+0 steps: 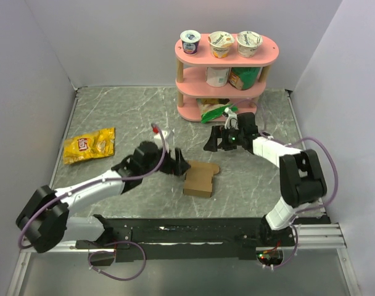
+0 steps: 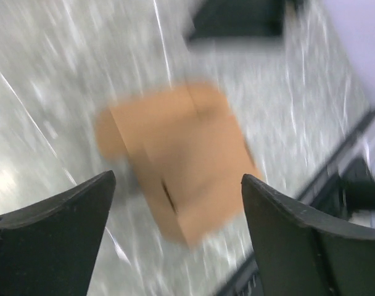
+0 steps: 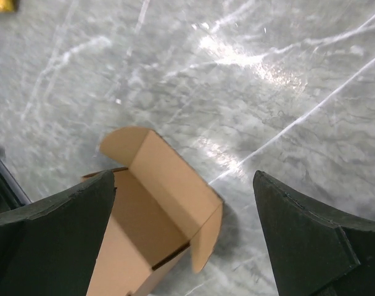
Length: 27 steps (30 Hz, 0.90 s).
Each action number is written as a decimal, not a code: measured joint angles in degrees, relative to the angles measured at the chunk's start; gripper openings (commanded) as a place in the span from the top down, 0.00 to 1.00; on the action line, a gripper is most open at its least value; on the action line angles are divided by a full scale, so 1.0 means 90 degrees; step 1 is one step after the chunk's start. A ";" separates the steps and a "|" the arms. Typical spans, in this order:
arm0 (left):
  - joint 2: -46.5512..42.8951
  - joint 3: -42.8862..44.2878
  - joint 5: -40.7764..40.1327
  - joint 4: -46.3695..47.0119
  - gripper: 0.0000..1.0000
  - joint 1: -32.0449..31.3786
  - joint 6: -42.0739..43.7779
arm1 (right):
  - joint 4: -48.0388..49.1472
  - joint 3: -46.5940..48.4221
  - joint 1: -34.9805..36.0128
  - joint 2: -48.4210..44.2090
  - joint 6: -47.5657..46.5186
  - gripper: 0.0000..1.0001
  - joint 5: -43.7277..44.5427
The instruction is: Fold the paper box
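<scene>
The paper box [image 1: 198,178] is plain brown cardboard, set up as a small box on the grey marble table, its lid flap standing open toward the far side. My left gripper [image 1: 180,165] hovers just left of it, open and holding nothing. The left wrist view is blurred and shows the box [image 2: 181,148] ahead between the open fingers, not touched by them; the gripper [image 2: 178,177] holds nothing. My right gripper [image 1: 211,143] is behind the box, open. In the right wrist view the box's open inside [image 3: 153,206] lies under the left finger, apart from the open gripper [image 3: 183,176].
A yellow snack bag [image 1: 89,145] lies at the left. A pink three-tier shelf [image 1: 227,92] with yogurt cups and packets stands at the back, a green packet [image 1: 213,111] at its foot. The black mounting rail [image 1: 193,233] runs along the near edge.
</scene>
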 measured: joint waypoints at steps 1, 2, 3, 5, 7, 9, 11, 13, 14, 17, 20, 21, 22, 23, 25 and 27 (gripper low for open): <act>-0.0121 -0.0197 0.0017 -0.0007 0.14 -0.0102 -0.0056 | -0.0012 0.0063 0.0000 0.0182 -0.0029 0.01 -0.0058; -0.0250 -0.0464 0.0032 -0.0005 0.17 -0.0260 -0.0168 | -0.0019 0.0102 0.0000 0.0308 -0.0039 0.01 -0.0153; -0.0374 -0.0741 0.0041 -0.0029 0.22 -0.0415 -0.0301 | 0.0002 0.0124 0.0000 0.0447 -0.0041 0.03 -0.0267; -0.0607 -0.1219 0.0092 -0.0080 0.27 -0.0665 -0.0563 | 0.0029 0.0126 0.0000 0.0636 0.0005 0.04 -0.0466; -0.0920 -0.1695 0.0172 -0.0109 0.29 -0.0831 -0.0896 | 0.0075 0.0124 0.0002 0.0733 0.0087 0.04 -0.0597; -0.1078 -0.1987 0.0328 0.0002 0.33 -0.0906 -0.1214 | 0.0206 0.0092 0.0019 0.0782 0.0214 0.05 -0.0670; -0.0947 -0.2106 0.0495 0.0267 0.34 -0.0979 -0.1501 | 0.0369 -0.0005 0.0051 0.0782 0.0340 0.05 -0.0646; -0.0578 -0.2115 0.0675 0.0629 0.35 -0.1078 -0.1698 | 0.0539 -0.0163 0.0112 0.0780 0.0457 0.06 -0.0568; -0.0347 -0.2106 0.0758 0.0814 0.36 -0.1124 -0.1783 | 0.0678 -0.0313 0.0148 0.0767 0.0546 0.06 -0.0510; 0.0716 -0.1870 0.0993 0.1214 0.41 -0.1280 -0.2006 | 0.1037 -0.0862 0.0228 0.0556 0.0814 0.06 -0.0427; 0.1224 -0.1540 0.0889 0.1409 0.39 -0.1350 -0.2157 | 0.1260 -0.1362 0.0299 0.0153 0.1039 0.06 -0.0253; 0.1236 -0.1484 0.0794 0.1428 0.36 -0.1355 -0.2181 | 0.1331 -0.1501 0.0318 0.0039 0.1105 0.06 -0.0221; 0.1231 -0.1464 0.0661 0.1443 0.36 -0.1343 -0.2188 | 0.1358 -0.1620 0.0352 -0.0073 0.1163 0.06 -0.0175; 0.1212 -0.1462 0.0505 0.1450 0.36 -0.1311 -0.2203 | 0.1377 -0.1710 0.0398 -0.0175 0.1188 0.06 -0.0107; 0.1202 -0.1467 0.0226 0.1428 0.36 -0.1171 -0.2273 | 0.1379 -0.1921 0.0544 -0.0449 0.1277 0.07 0.0070; 0.1192 -0.1486 0.0238 0.1387 0.36 -0.0976 -0.2288 | 0.1430 -0.2069 0.0780 -0.0726 0.1406 0.06 0.0486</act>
